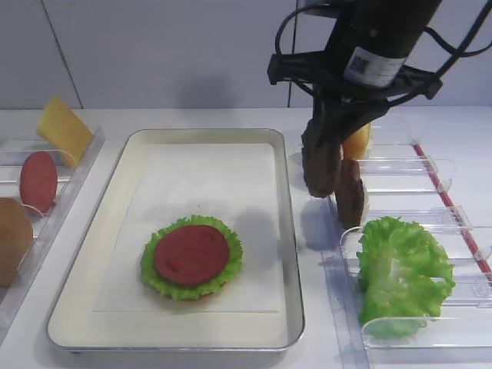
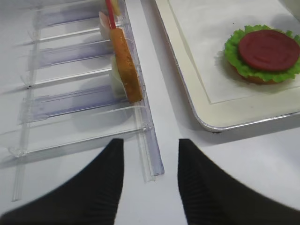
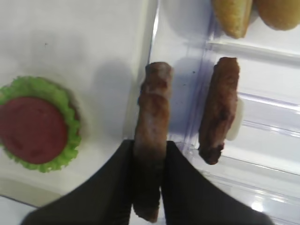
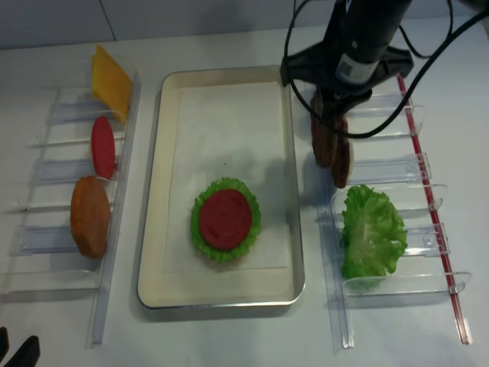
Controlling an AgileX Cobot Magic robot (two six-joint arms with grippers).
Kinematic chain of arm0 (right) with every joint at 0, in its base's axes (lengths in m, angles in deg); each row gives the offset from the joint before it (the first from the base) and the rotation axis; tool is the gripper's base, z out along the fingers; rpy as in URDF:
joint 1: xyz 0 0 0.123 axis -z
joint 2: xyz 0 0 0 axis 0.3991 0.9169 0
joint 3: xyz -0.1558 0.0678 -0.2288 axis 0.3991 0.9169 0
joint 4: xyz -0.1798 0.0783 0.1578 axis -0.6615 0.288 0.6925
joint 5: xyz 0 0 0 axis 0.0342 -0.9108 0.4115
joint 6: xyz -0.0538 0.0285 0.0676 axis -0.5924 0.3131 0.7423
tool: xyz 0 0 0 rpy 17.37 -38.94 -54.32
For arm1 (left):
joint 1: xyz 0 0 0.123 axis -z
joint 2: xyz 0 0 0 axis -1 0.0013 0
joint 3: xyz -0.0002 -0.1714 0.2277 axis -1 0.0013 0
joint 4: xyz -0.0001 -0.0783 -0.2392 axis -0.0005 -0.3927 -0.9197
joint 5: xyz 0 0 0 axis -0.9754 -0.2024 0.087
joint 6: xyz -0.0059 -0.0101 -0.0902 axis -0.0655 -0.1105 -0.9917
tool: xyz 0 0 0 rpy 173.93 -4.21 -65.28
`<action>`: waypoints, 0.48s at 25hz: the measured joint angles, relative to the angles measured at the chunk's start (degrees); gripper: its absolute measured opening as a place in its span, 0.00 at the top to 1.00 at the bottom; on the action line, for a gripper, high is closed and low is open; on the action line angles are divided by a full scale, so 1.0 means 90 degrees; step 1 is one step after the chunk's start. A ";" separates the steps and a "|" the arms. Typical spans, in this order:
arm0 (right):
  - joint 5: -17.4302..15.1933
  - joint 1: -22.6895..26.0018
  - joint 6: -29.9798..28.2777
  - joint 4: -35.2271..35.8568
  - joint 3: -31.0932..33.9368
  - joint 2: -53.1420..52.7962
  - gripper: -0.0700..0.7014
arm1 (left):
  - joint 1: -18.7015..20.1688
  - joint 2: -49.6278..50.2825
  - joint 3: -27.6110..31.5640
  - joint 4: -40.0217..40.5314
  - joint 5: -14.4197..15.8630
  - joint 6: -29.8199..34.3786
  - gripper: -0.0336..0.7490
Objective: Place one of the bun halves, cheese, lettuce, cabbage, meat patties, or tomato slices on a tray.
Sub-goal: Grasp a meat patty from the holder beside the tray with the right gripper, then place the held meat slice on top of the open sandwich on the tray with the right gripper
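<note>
Beside the tray (image 1: 288, 231), the right gripper (image 3: 149, 154) squeezed one meat patty (image 3: 152, 117) on its edge, lifted above the clear rack (image 1: 400, 165). Next it needed to carry the patty over onto the tomato slice (image 1: 191, 254). Left gripper (image 2: 150, 154) sat spread apart, holding nothing.

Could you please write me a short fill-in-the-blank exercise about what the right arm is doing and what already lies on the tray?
1. The right gripper is shut on a meat ____.
2. On the tray, a tomato slice lies on top of ____.
3. The second patty stands on edge in the clear ____.
4. The left gripper holds ____.

Missing words: patty; lettuce; rack; nothing
</note>
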 joint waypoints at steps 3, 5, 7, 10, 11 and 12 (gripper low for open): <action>-0.0005 0.0000 -0.0536 0.0775 0.0000 -0.0110 0.69 | 0.0000 0.0000 0.0000 0.0000 0.0000 0.0000 0.63; -0.0015 -0.0005 -0.0803 0.1399 0.0000 -0.0121 0.69 | 0.0000 0.0000 0.0000 0.0000 0.0000 0.0000 0.63; -0.0015 -0.0070 -0.1052 0.1807 0.0000 -0.0121 0.69 | 0.0000 0.0000 0.0000 0.0000 0.0000 0.0000 0.63; -0.0015 -0.0338 -0.1456 0.1968 0.0000 -0.0121 0.69 | 0.0000 0.0000 0.0000 0.0000 0.0000 0.0000 0.63; -0.0015 -0.0439 -0.1565 0.1988 0.0000 -0.0121 0.69 | 0.0000 0.0000 0.0000 0.0000 0.0000 0.0000 0.63; -0.0015 -0.0565 -0.1684 0.2018 0.0000 -0.0121 0.69 | 0.0000 0.0000 0.0000 0.0000 0.0000 0.0000 0.63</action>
